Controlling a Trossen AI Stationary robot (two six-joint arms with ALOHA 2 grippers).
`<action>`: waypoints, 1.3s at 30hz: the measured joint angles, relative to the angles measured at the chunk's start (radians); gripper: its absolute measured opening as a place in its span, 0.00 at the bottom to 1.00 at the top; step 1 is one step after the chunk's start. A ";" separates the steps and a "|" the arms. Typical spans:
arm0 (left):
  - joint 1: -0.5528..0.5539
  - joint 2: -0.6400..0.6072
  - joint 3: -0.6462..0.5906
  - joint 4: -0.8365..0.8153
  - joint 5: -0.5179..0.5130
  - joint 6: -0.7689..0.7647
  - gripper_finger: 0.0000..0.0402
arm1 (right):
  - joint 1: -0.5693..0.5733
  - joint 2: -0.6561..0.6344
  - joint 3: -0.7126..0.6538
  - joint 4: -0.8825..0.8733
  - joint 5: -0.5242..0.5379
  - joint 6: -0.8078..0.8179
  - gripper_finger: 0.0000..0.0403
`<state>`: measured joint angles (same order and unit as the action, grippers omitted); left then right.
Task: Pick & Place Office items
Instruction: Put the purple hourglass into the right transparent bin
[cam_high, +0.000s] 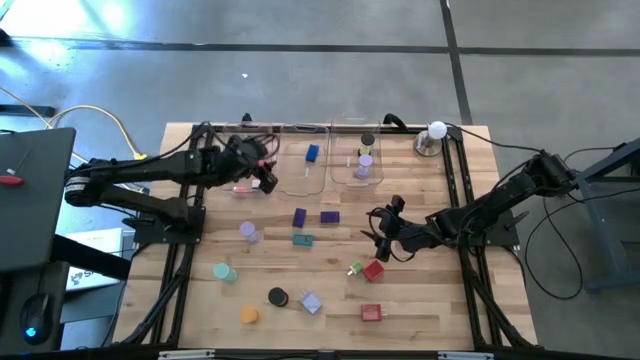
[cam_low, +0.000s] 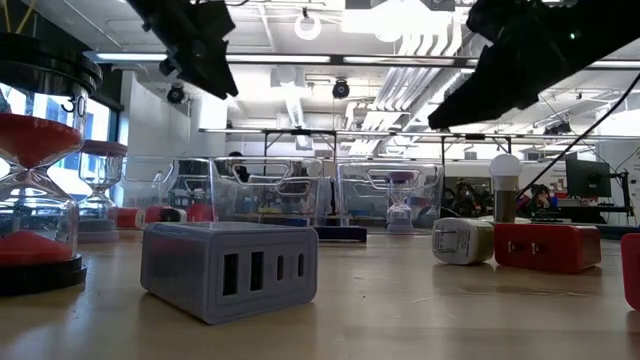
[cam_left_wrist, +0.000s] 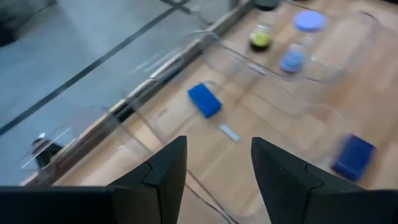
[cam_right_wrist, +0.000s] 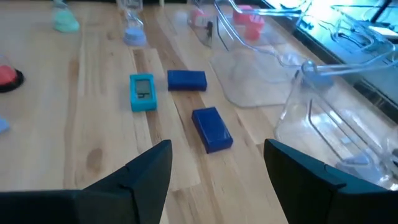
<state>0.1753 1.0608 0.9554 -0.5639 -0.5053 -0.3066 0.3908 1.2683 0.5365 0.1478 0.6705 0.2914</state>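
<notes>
The office items are small coloured pieces. A purple block (cam_high: 299, 217), a blue block (cam_high: 330, 216), a teal piece (cam_high: 303, 239), a red block (cam_high: 374, 269) and a black-capped hourglass are on the table. Another blue block (cam_high: 312, 153) (cam_left_wrist: 204, 99) lies in the middle tray. My left gripper (cam_high: 265, 178) (cam_left_wrist: 217, 146) hovers open by the left tray (cam_high: 245, 165), holding nothing. My right gripper (cam_high: 382, 240) (cam_right_wrist: 217, 149) is open above the table's middle right, just past the red block. Two blue blocks (cam_right_wrist: 211, 127) (cam_right_wrist: 186, 79) and the teal piece (cam_right_wrist: 142, 91) lie ahead of it.
Three clear trays line the far edge; the right one (cam_high: 360, 160) holds a lavender-capped hourglass and a black-capped one. A white ball on a metal base (cam_high: 436, 132) stands at the far right corner. More pieces sit near the near edge: orange (cam_high: 249, 314), lavender (cam_high: 310, 303), red (cam_high: 371, 312).
</notes>
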 joint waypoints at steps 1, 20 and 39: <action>-0.018 0.000 0.000 -0.002 0.000 0.004 0.43 | 0.000 -0.006 0.000 0.002 -0.011 -0.010 0.61; -0.237 0.004 0.000 0.046 0.000 0.041 0.51 | 0.002 -0.066 0.000 0.019 -0.319 -0.157 0.61; -0.385 0.021 -0.001 0.153 0.037 0.045 0.70 | 0.042 -0.066 0.053 0.002 -0.555 -0.178 0.61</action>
<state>-0.2096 1.0818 0.9544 -0.4104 -0.4685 -0.2619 0.4333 1.2018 0.5900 0.1500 0.1156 0.1131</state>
